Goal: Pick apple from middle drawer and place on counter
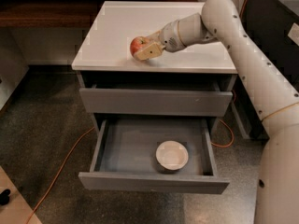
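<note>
The small red apple (137, 44) with yellowish patches is held in my gripper (145, 49) over the front middle of the white counter (112, 27). The gripper is shut on the apple, reaching in from the right on the white arm. I cannot tell whether the apple touches the counter. The middle drawer (131, 146) is pulled open below, and its front (154, 182) faces the camera. It holds only a round white bowl (172, 155).
A closed grey drawer front (155, 101) sits between the counter and the open drawer. An orange cable (60, 164) runs over the dark floor at the left. A dark wooden shelf (42, 13) stands behind at the left, and the white arm fills the right side.
</note>
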You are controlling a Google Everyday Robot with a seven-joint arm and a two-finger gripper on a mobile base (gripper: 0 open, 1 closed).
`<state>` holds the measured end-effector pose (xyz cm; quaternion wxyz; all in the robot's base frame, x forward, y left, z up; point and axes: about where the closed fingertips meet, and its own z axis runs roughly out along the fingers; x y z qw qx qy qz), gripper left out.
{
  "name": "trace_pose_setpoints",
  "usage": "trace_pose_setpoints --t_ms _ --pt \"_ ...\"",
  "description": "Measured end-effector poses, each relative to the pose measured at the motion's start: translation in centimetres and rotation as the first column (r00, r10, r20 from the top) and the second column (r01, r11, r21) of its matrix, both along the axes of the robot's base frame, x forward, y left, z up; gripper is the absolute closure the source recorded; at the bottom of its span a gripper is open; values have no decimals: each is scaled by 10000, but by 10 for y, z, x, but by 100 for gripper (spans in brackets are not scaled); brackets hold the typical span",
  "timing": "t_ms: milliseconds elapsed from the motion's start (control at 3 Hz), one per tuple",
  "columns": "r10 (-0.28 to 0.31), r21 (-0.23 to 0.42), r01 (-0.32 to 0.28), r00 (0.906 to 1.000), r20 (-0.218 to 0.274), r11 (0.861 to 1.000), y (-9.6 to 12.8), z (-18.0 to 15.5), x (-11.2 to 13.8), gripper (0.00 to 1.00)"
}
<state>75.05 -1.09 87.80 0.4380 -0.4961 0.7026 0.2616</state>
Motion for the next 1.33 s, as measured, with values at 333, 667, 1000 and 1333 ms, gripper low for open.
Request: trace_pose_setpoints --t_ms 333,667,1000,1333 --pt "-153 -397 147 9998 -144 9991 3 -9 20 74" --pt "-195 -575 177 9994 -303 9982 4 -16 30 51" --pt "-319 -709 311 9994 -98 9970 1 -24 37 27" --pt "-289 -706 280 9995 -111 9971 4 -27 38 4"
